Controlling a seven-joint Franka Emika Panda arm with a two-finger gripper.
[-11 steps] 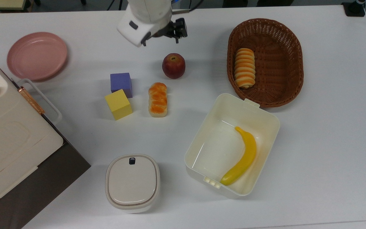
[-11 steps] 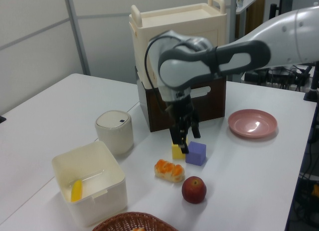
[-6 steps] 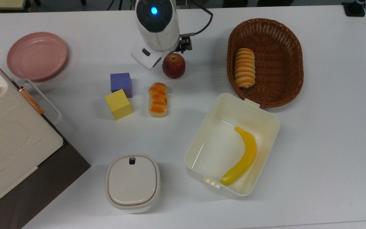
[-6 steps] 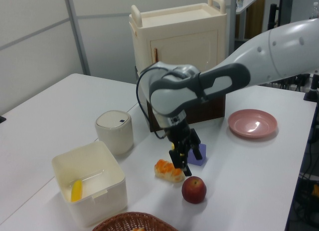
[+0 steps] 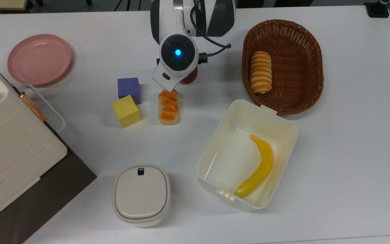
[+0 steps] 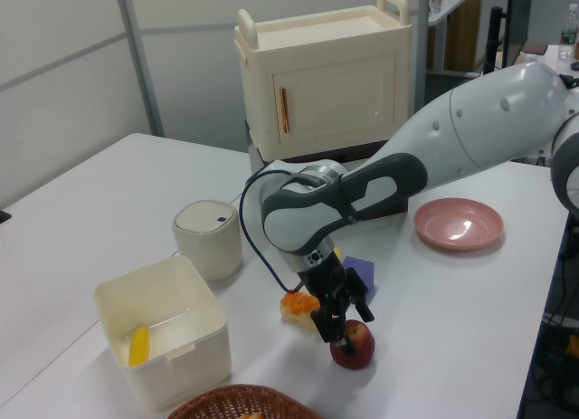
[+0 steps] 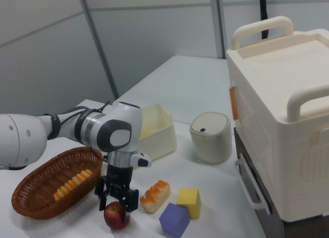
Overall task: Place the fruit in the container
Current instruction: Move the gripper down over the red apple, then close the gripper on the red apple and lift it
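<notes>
as the two fingers (image 7: pixel 126 201) stand apart on either side of the apple (image 7: pixel 116 216), you can see the gripper (image 7: pixel 117 201) is open and holds nothing yet; it is placed so to close around the fruit, which sits on the table (image 5: pixel 350 135) beside the bread roll (image 5: pixel 168 106). the container (image 5: pixel 283 124) lies well apart, with a banana (image 5: pixel 259 167) inside. in the top view the arm covers most of the apple, while the left view shows the fingers straddling its top.
</notes>
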